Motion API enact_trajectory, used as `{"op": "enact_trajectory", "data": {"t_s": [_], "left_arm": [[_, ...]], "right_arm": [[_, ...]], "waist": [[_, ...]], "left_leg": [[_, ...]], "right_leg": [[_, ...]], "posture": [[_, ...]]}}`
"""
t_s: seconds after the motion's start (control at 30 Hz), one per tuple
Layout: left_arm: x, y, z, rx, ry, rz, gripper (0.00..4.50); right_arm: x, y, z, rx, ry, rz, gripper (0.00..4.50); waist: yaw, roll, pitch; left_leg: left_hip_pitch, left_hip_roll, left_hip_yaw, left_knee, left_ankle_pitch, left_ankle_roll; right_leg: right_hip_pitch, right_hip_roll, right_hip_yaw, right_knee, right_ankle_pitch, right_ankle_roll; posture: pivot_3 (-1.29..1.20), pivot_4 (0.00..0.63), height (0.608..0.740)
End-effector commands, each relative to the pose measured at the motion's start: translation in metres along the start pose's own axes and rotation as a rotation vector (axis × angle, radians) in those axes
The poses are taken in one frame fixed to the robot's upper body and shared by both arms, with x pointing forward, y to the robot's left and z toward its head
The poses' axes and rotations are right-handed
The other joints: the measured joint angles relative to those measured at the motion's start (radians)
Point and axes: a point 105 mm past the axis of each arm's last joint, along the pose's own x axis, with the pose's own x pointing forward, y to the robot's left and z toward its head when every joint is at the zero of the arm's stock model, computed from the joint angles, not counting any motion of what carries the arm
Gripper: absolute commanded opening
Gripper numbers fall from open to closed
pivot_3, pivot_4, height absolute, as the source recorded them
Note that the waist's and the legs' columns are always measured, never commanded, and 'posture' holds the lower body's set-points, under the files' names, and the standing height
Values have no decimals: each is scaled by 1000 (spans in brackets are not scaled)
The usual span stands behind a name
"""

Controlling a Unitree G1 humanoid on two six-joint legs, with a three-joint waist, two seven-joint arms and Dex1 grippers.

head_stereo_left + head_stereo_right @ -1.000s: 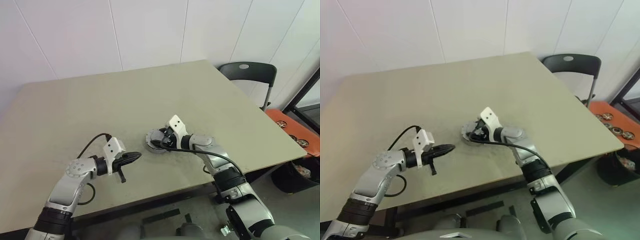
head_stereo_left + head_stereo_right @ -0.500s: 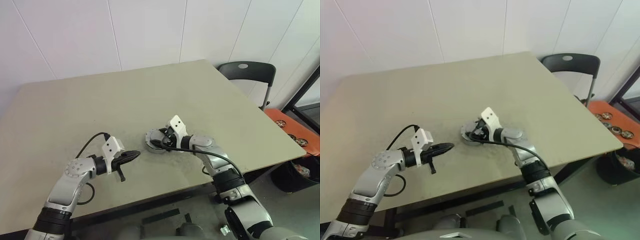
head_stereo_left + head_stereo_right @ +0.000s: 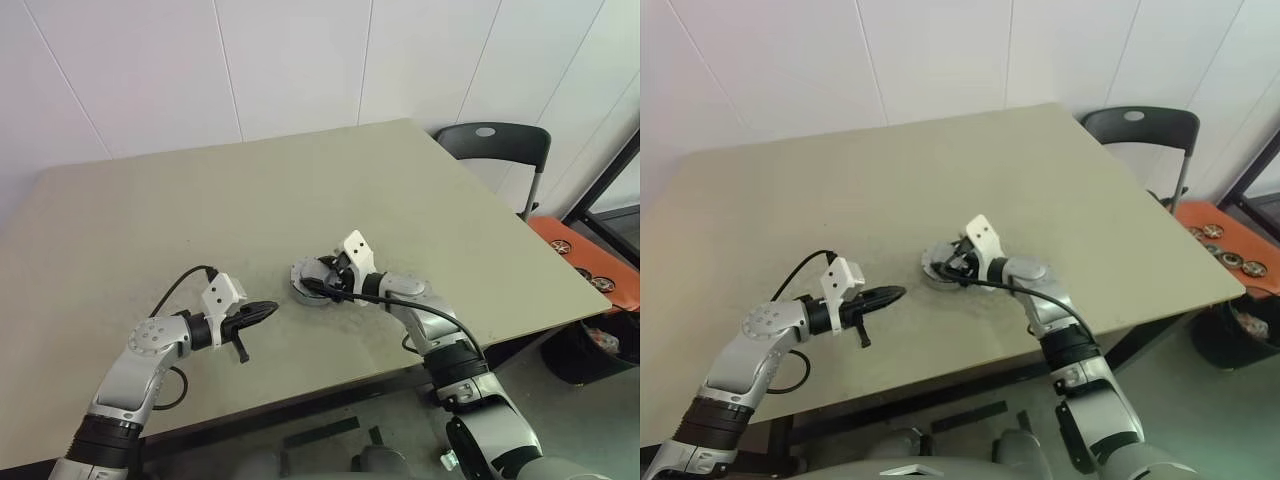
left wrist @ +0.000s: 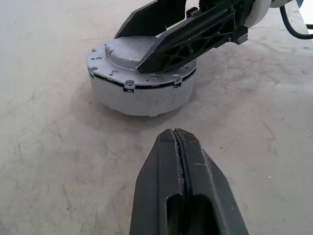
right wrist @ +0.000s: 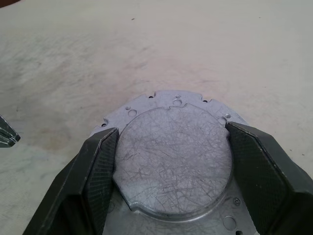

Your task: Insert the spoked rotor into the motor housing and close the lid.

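My right gripper [image 5: 171, 166] clamps the grey lid [image 5: 173, 159] between its fingers, atop the housing [image 4: 139, 88]. My left gripper [image 4: 178, 139], closed and empty, waits just beside.

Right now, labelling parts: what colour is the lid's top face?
Scratched silvery grey lid, clearest in right wrist view.

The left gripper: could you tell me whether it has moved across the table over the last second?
No. The left gripper sits shut just as far from the lidded motor housing on the table as before.
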Motion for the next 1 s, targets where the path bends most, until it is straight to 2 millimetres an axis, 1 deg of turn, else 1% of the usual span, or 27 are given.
{"op": "enact_trajectory", "data": {"t_s": [0.03, 0.13, 0.23, 0.4, 0.5, 0.6, 0.77, 1.0], "left_arm": [[0, 4, 11, 38, -34, 12, 0], [0, 4, 10, 41, -32, 14, 0], [1, 4, 10, 42, -32, 15, 0], [1, 4, 8, 42, -26, 17, 0], [1, 4, 8, 42, -25, 16, 0], [0, 3, 7, 43, -23, 17, 0], [0, 3, 7, 44, -20, 15, 0], [0, 3, 7, 43, -18, 11, 0]], "right_arm": [[8, 16, -19, 63, 47, 72, 3126], [8, 15, -11, 69, 3, 74, 3126], [7, 13, -8, 47, -11, 57, 3126], [6, 10, 9, 64, -96, 55, 3126], [6, 9, 15, 72, -127, 46, 3126], [7, 7, 12, 33, -98, 26, 3126], [10, 1, -8, -133, 30, -19, 3126], [11, 2, -6, -209, 43, -15, 3126]], "waist": [[0, 0, 0], [0, 0, 0], [0, 0, 0], [2, 1, 1], [3, 0, 2], [3, 0, 2], [2, 0, 2], [3, 0, 2]], "left_leg": [[0, 0, 0, 0, 0, 0], [0, 0, 0, 0, 0, 0], [0, 0, 0, 1, 0, 0], [-1, 1, 0, 3, 0, 0], [-2, 2, 0, 6, 0, 0], [-2, 2, 0, 7, 0, 0], [-2, 2, 0, 9, 0, 0], [0, 2, 0, 12, 1, -1]], "right_leg": [[0, 0, 0, 0, 0, 0], [0, 1, 0, 1, 0, 0], [0, 1, 0, 1, 0, 0], [0, 3, 0, 4, 0, 0], [-1, 3, 0, 5, 0, 1], [-1, 3, 0, 6, 0, 1], [-1, 3, 1, 9, 0, 1], [-1, 3, 1, 13, 0, 1]], "posture": [[0, 0, 740], [0, 0, 740], [0, 0, 740], [0, 0, 740], [0, 0, 740], [0, 0, 740], [0, 0, 740], [0, 0, 740]]}}
